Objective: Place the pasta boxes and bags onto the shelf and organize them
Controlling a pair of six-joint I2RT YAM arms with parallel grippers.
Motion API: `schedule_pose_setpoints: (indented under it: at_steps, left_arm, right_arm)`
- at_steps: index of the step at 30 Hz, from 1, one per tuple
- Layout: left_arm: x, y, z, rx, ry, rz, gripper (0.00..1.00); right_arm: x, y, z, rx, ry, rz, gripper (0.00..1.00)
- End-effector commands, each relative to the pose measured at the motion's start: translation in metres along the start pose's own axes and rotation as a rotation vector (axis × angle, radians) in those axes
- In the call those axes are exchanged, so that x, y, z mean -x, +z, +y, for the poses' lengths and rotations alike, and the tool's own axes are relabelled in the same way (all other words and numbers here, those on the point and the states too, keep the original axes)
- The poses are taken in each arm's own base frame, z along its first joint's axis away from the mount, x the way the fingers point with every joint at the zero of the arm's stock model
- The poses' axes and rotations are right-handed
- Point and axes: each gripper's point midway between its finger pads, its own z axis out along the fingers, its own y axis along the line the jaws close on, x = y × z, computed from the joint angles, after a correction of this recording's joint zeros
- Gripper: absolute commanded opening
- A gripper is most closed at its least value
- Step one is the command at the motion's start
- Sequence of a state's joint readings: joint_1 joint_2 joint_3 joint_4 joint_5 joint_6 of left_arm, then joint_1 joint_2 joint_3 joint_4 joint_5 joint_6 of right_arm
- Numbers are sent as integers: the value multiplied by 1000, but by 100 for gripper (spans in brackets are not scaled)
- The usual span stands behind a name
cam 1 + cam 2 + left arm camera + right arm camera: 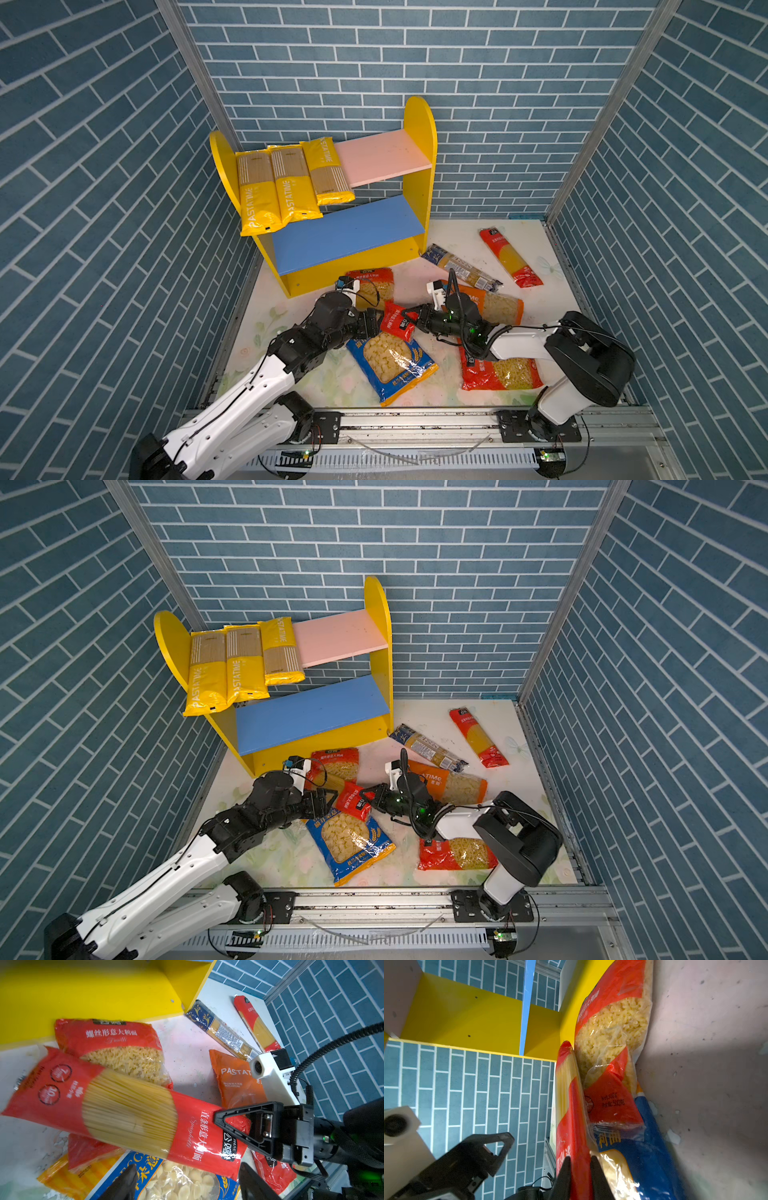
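Lift of the red spaghetti pack (133,1109) looks like the step in hand. Pack is held slantwise above desk (324,382) in front of shelf (345,237), over fusilli bag (116,1051) and blue shell-pasta bag (182,1186).

To do it well, probably: an end grip on a long pack invites droop and twist. Raise slowly, keep it level, support mid-length, then carry to the bare blue board or to pink board (386,156) beside three yellow packs (282,183). Glossy film may slip.

Right end effector (580,1159) pinches the pack's end, one finger on each face. Left end effector (374,326) is spread wide and empty, close beside the pack; contact unclear.
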State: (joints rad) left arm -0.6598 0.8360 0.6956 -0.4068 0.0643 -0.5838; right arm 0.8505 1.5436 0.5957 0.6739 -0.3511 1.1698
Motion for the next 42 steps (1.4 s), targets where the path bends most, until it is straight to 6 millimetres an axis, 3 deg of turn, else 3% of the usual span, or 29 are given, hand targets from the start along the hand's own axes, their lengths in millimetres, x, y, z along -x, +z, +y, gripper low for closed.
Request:
schedule_pose_setpoints:
  at_steps: [1, 6, 11, 15, 19, 24, 29, 33, 36, 38, 42]
  left_arm:
    - [-5, -8, 4, 43, 121, 58, 78]
    - [6, -11, -9, -3, 164, 39, 80]
    - [-2, 6, -6, -2, 157, 69, 81]
    - [-16, 29, 4, 29, 124, 114, 81]
    - [-22, 39, 12, 59, 107, 130, 83]
    - [-37, 55, 23, 90, 75, 165, 84]
    - [-49, 64, 26, 77, 44, 186, 83]
    - [-54, 68, 31, 86, 42, 192, 83]
    - [-53, 70, 28, 73, 36, 187, 83]
    - [-48, 70, 26, 69, 32, 172, 83]
    - [-39, 75, 21, 66, 44, 161, 82]
  right_arm:
    - [3, -20, 18, -51, -207, 88, 11]
    - [-1, -64, 18, -28, -220, 327, 11]
    - [-7, -103, 14, -83, -309, 441, 17]
    - [17, -120, -24, -207, -240, 386, 17]
    - [27, -134, -60, -377, -228, 412, 18]
    - [68, -140, -96, -643, -232, 271, 39]
    - [94, -161, -104, -807, -221, 113, 55]
    - [82, -175, -97, -847, -176, 2, 61]
    - [54, -172, -84, -805, -135, -66, 63]
    - [37, -162, -72, -728, -90, -98, 65]
    - [6, -120, -53, -519, 58, -155, 67]
